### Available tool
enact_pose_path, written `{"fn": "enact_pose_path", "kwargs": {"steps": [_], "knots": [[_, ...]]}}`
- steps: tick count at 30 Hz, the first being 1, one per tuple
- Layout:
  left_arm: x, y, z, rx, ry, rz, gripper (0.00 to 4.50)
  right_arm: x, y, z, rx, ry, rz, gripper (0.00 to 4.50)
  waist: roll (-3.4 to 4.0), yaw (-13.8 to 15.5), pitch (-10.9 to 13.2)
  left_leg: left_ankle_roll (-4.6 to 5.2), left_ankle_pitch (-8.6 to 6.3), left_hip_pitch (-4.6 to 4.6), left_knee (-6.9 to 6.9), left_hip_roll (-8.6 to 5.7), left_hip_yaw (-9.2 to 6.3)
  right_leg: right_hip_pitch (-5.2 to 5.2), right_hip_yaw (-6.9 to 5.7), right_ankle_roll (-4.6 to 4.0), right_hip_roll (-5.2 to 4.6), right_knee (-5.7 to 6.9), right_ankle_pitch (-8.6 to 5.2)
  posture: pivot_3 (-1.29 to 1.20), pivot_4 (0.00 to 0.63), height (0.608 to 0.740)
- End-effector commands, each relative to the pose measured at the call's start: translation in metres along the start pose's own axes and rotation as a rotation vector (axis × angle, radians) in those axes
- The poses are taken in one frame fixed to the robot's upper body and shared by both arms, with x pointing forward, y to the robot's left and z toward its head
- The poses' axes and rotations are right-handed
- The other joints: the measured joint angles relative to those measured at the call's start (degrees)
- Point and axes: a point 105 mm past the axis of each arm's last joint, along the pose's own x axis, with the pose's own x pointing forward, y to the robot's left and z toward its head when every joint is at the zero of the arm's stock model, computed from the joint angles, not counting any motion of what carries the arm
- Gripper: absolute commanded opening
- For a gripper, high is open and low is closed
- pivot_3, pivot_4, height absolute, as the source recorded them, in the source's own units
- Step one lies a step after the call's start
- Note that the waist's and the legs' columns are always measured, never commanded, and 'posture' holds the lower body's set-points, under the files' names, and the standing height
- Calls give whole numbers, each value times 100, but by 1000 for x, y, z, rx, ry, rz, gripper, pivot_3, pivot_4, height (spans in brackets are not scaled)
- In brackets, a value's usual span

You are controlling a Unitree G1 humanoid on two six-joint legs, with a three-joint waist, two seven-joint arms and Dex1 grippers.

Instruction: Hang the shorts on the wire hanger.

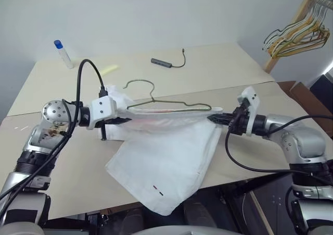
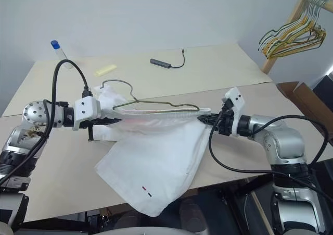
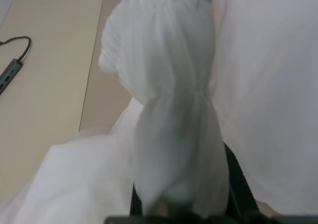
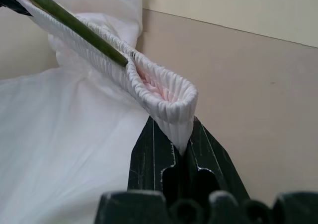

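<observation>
Now both the left gripper [image 1: 120,121] and right gripper [image 1: 214,118], clamped on the shorts [image 1: 166,157] waistband stretched between them, likely must settle it over the wire hanger [image 1: 166,103].

The shorts [image 1: 166,157], white cloth with a gathered elastic waistband, are hanging stretched above the tan table, the waistband pulled taut into a near-level line while the legs are draping down toward the table's near edge, showing tiny red and black marks near one hem. The wire hanger [image 1: 156,103], thin and dull olive, is sitting inside the waistband, its hook rising above.
</observation>
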Motion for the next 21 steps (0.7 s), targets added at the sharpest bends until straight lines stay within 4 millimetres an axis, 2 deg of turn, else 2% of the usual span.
{"fn": "enact_pose_path", "kwargs": {"steps": [1, 14, 21], "knots": [[-18, 11, -2, -69, -26, 73, 0, -16, -16, 6, -46, -6, -90, 28, 0, 0, 0, 0, 0, 1, 0, 0, 0, 0, 0, 0, 0, 0, 0, -137, 0, 740], [-21, -1, -6, -48, -13, 6, 0, -16, -17, 6, -46, 1, -84, 28, 0, 1, 0, 0, 0, 0, 0, 1, 1, 0, 0, 0, 1, 0, 0, -136, 0, 740], [-20, -2, -20, -21, 90, -8, 0, -19, -18, 6, -43, 3, -93, 28, 0, 0, 0, 0, 0, 1, 0, 1, 1, 0, 0, 0, 1, 0, 0, -143, 0, 740]]}}
